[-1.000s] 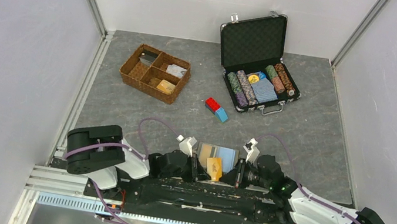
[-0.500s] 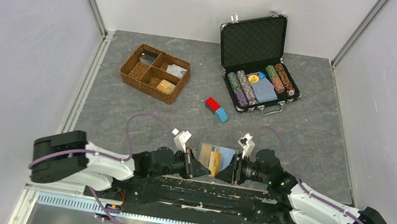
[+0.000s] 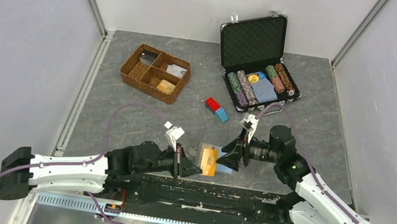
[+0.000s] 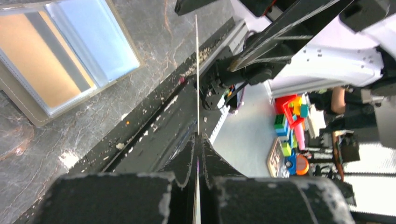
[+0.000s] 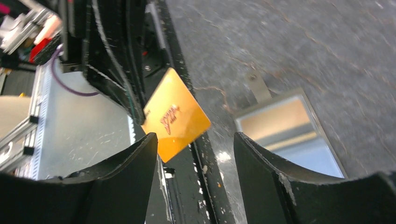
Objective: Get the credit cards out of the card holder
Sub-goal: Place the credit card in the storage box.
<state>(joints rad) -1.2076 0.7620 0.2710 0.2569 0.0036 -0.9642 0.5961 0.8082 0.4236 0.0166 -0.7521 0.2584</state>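
The left end effector [image 3: 190, 166] reaches in from 8 o'clock of the top view, its jaws pinched tight on one short edge of the orange-gold card [image 3: 209, 162]. The card juts from its tips toward 3 o'clock. In the left wrist view it shows as a thin line running straight out along the fingers, and its printed face is turned toward the right wrist camera. It looks lifted free of the slots, so this card counts as out.

Just past it, at about 2 o'clock from the left tips, the card holder [image 3: 205, 147] lies opened flat on the worktop near the front edge. Its long axis appears to run roughly 9 to 3 o'clock. Two slot windows show in the wrist views, one orange-tan and one holding a light blue card [image 4: 100, 39], so the job is probably not finished.

On the right, the right end effector [image 3: 230, 155] stands with its jaws spread and nothing between them. It points toward 9 o'clock, with the holder just below and in front at about 7 o'clock. Both arms are close, but the right one is free. Its next move likely is to close on the orange-gold card that the left one holds.
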